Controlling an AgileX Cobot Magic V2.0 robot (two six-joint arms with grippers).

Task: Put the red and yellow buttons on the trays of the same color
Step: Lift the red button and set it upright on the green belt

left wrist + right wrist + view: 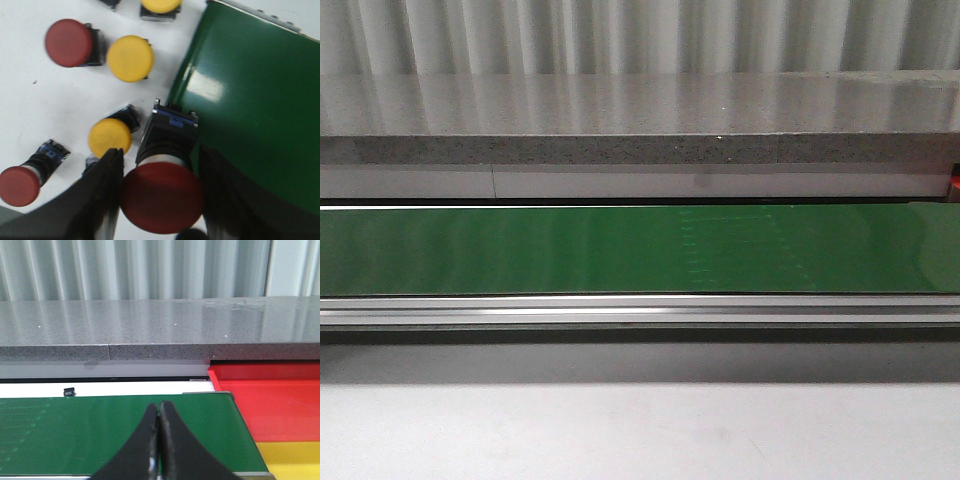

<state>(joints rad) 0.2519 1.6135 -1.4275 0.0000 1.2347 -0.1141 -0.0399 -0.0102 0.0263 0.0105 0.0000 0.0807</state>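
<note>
Between the dark fingers (107, 195) of the left claw (161, 197) sits a red button (162, 195), cap toward the camera and its black-and-blue body pointing away; the claw is closed on the wide cap itself, a finger against each side of it. It hangs over the edge where the white table (30, 105) meets the green belt (255, 110), which suggests, as a judgement, that the button is meant for the belt, to be carried toward the trays. Just past it on the table lie the other buttons: a yellow one (110, 136) close by, a red one (20, 185) lying on its side, then farther off a second yellow one (130, 58) touching another red one (69, 42), and one more yellow cap (160, 5) at the picture's edge.

Over the belt's other end, the right claw (159, 440) hangs low with its jaws pressed together and nothing between them, seemingly waiting. Beyond it, beside the belt, lie the red tray (270, 395) and the yellow tray (290, 460), side by side and touching, with no buttons visible on them. From the front, only the bare belt and a grey ledge (640, 110) behind it show; neither arm appears there.
</note>
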